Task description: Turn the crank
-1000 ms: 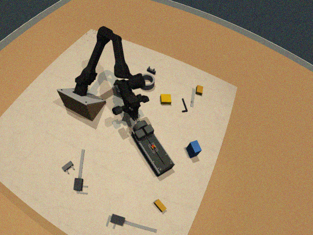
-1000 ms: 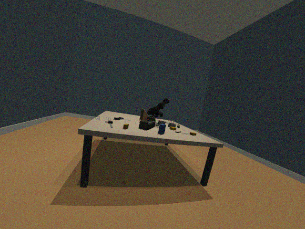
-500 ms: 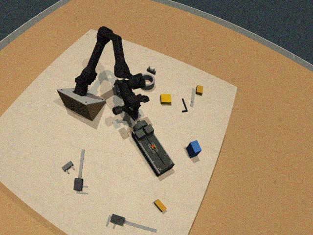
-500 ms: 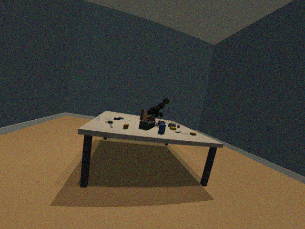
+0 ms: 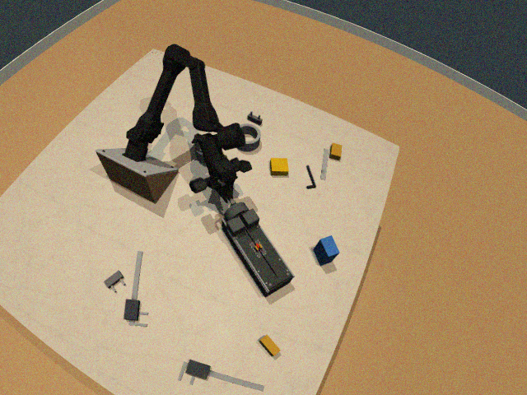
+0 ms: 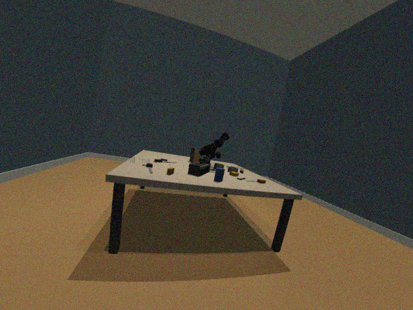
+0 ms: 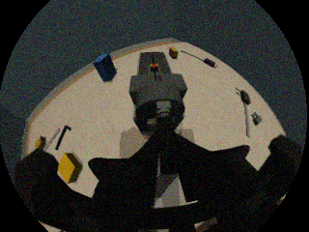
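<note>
The dark machine [image 5: 266, 265] [image 6: 199, 168] [image 7: 155, 89] is a long box with a slot along its top. A small red pointer [image 5: 258, 245] [image 7: 154, 66] sits at the slot near the middle, with brass-coloured marks close beside it; whether they are exactly level is too small to tell. The round crank end of the machine faces the arm. My gripper [image 5: 230, 200] [image 7: 163, 133] is at that end, shut on the crank handle, which the fingers mostly hide. The wrist view shows the fingertips together in front of the crank's round housing.
A blue block [image 5: 326, 250] [image 6: 219, 174] [image 7: 105, 68] stands beside the machine's far half. A yellow block [image 5: 279, 166] [image 7: 70, 167], a grey ring [image 5: 255, 137] and a black hex key [image 5: 311, 177] lie on the other side from the calipers [image 5: 132, 309] [image 5: 198, 369]. An orange block [image 5: 269, 345] lies beyond the machine.
</note>
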You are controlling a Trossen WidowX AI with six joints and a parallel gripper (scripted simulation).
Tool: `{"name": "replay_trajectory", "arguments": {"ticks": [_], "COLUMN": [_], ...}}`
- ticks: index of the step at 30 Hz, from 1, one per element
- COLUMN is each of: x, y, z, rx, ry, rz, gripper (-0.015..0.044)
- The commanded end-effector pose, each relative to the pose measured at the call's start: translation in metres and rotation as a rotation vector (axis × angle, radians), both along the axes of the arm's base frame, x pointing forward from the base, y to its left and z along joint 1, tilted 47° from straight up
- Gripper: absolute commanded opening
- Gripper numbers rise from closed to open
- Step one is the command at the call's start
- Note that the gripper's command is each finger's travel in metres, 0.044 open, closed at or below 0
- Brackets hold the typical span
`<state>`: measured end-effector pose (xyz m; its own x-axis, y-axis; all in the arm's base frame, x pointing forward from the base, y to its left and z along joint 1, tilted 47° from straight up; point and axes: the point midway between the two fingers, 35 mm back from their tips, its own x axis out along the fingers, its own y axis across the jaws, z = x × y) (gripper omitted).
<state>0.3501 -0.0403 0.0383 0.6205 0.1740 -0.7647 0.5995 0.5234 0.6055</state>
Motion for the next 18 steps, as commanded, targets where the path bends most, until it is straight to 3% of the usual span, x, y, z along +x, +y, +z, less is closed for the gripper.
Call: {"name": "replay_trajectory", "arguments": {"ticks": [1,18], "x": [0.0053,0.0064], "y": [0.0047,0.0062], "z": [0.0058,0.0062], "rx": [0.007,0.008], "ry": [-0.020,-0.020], "rz": [0.014,0.014], "gripper": [0.0000,0.0000]}}
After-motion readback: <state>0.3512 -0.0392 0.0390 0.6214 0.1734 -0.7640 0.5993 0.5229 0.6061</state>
